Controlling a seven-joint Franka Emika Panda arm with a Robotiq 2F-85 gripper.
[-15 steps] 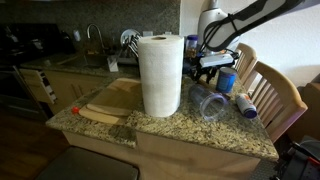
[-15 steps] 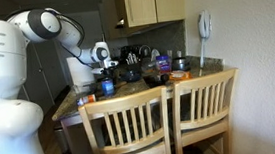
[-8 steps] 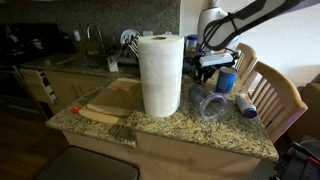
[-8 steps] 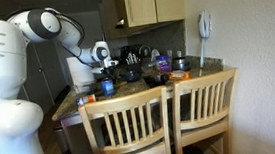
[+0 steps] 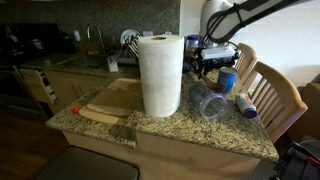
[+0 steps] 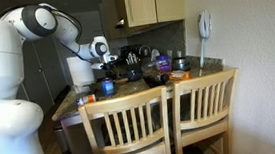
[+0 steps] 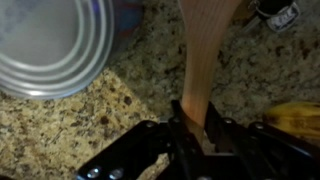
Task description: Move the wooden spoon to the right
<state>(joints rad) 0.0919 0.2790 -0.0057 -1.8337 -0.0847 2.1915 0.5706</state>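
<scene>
In the wrist view my gripper (image 7: 196, 132) is shut on the slim handle of the light-tan wooden spoon (image 7: 204, 45). The spoon widens toward the top of the picture and hangs over the speckled granite counter (image 7: 110, 120). In both exterior views the gripper (image 5: 207, 63) (image 6: 106, 63) is held above the counter, to the right of the paper towel roll and near the blue can (image 5: 227, 80). The spoon is too small to make out in those views.
A tall paper towel roll (image 5: 160, 75) stands mid-counter. A clear plastic cup (image 5: 207, 102) and a blue-capped bottle (image 5: 245, 105) lie near it. A flat pale wooden utensil (image 5: 100, 113) lies near the counter's edge. A metal can top (image 7: 50, 45) is beside the spoon. Wooden chairs (image 6: 161, 120) stand at the counter.
My gripper has risen a little above the counter with the spoon held in it. The other objects have not moved.
</scene>
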